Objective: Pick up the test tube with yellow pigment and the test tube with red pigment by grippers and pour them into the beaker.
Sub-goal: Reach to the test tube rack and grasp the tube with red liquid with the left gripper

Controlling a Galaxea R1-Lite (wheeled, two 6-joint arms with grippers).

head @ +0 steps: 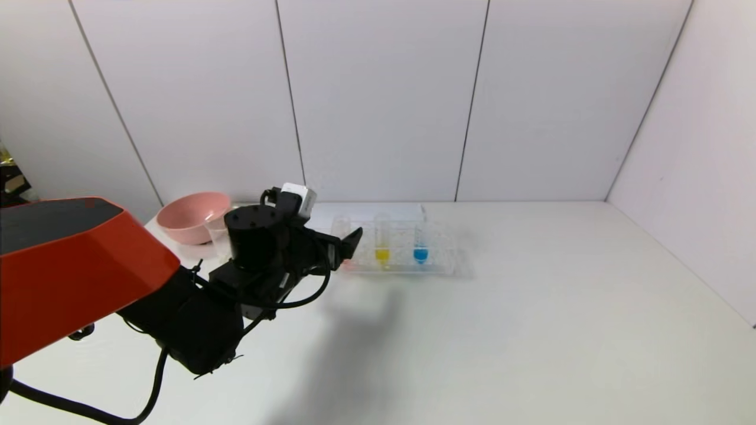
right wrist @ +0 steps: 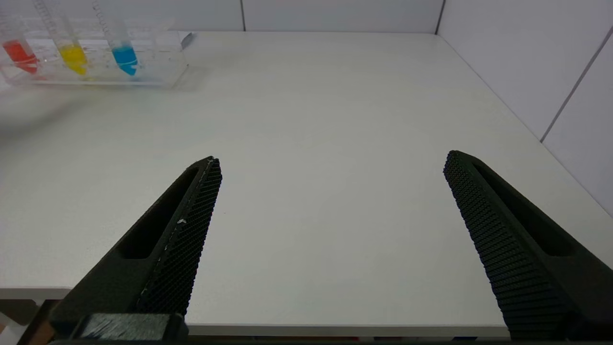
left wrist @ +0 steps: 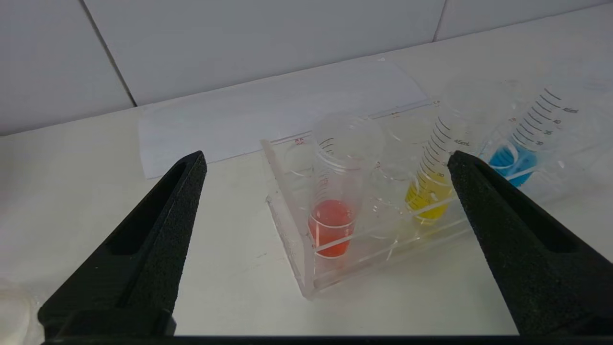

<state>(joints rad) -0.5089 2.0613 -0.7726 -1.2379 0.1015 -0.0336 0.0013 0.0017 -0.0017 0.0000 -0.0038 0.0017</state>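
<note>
The test tube with red pigment (left wrist: 333, 215) stands at the near end of a clear rack (left wrist: 287, 230). The test tube with yellow pigment (left wrist: 431, 189) stands beside it. My left gripper (left wrist: 326, 158) is open and empty. It hovers just short of the rack, with the red tube centred between its fingers and not touched. In the head view the left gripper (head: 348, 245) hides most of the red tube, and the yellow tube (head: 382, 243) shows. The beaker (head: 217, 235) stands by the pink bowl, partly behind the left arm. My right gripper (right wrist: 330, 160) is open and empty over the table's front edge.
A tube with blue liquid (head: 420, 243) stands in the rack past the yellow one. A pink bowl (head: 190, 215) sits at the back left. A white paper sheet (left wrist: 239, 124) lies behind the rack. White walls close the back and right sides.
</note>
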